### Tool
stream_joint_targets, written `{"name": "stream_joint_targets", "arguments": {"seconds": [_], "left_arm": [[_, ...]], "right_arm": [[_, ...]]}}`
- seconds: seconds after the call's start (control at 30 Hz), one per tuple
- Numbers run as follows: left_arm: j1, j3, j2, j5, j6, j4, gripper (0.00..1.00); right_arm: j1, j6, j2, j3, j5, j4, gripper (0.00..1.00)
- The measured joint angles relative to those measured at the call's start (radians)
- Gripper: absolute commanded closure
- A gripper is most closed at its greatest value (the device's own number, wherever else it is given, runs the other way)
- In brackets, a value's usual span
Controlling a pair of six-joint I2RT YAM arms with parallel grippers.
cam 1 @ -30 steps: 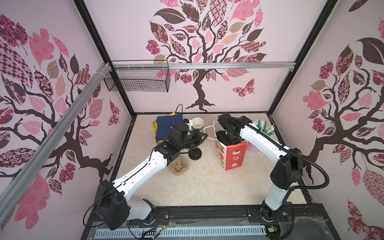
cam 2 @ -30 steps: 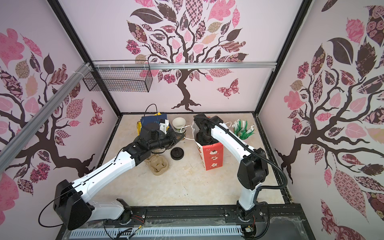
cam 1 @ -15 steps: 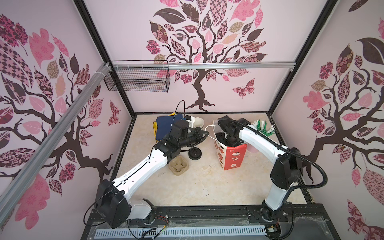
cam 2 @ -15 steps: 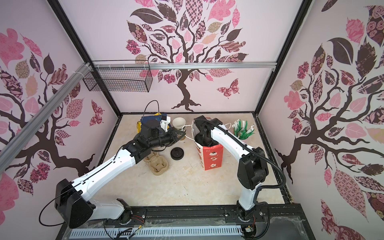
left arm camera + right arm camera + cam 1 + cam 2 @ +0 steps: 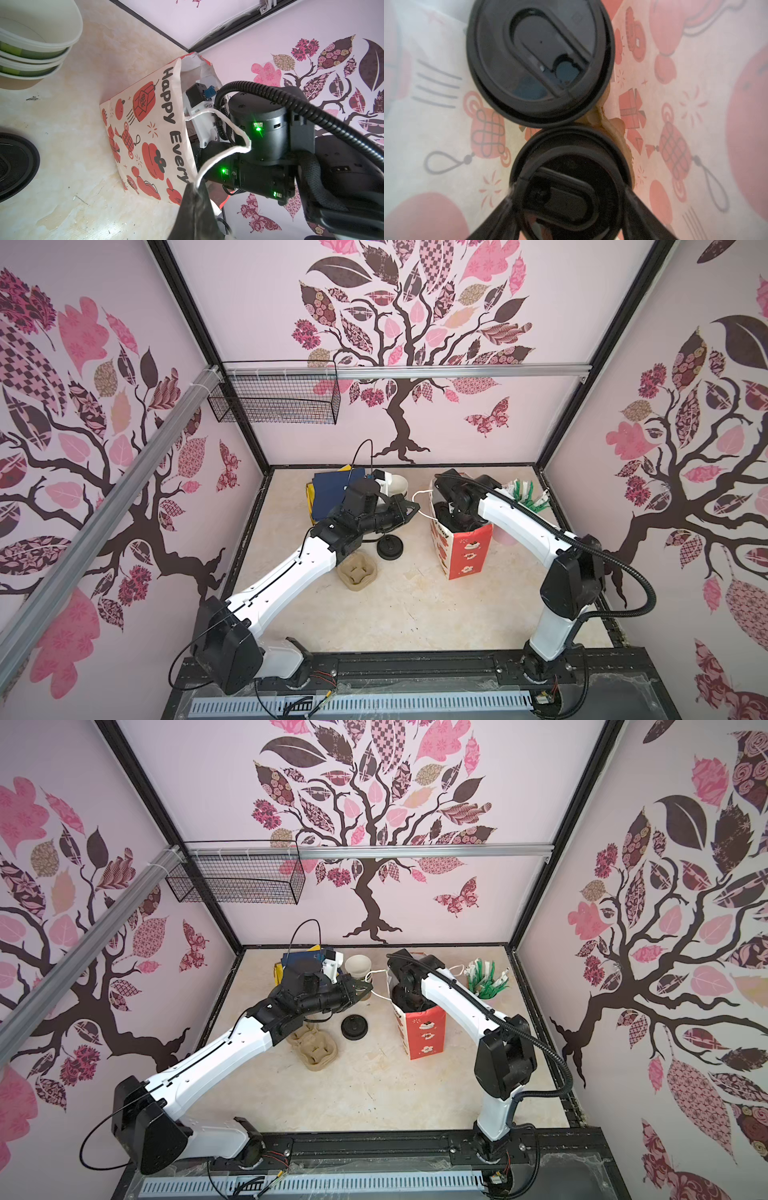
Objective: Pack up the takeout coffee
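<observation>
While your left tool (image 5: 194, 188) pinches the bag handle (image 5: 224, 153), your right tool (image 5: 569, 191) grips a lidded cup (image 5: 560, 162) inside; seat it, then release.

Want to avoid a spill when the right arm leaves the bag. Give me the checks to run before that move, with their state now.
1. Bag mouth held open: left gripper shut on the white handle. Ok.
2. Bag upright on the table. Ok.
3. Lids on: gripped cup and second cup each wear a black sip lid. Ok.
4. Cups upright: both lids face the right wrist camera, side by side. Ok.
5. Cups resting on the bag's floor: hidden beneath the lids. Cannot tell.
6. Right gripper released: its fingers clasp the gripped cup's lid on both sides. Not ok.
</observation>
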Motion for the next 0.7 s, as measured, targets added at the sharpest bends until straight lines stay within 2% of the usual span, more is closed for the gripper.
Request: {"name": "stream_joint_targets", "arguments": {"seconds": [0.33,0.7], "left_arm": [[-0.001,0.000,0.000,0.000,0.001,-0.005,1.00],[-0.001,0.020,0.000,-0.001,0.016,-0.016,1.00]], "right_arm": [[-0.004,-0.017,0.000,-0.045,0.002,0.030,0.47],[-0.005,-0.072,0.002,-0.025,0.000,0.013,0.48]]}}
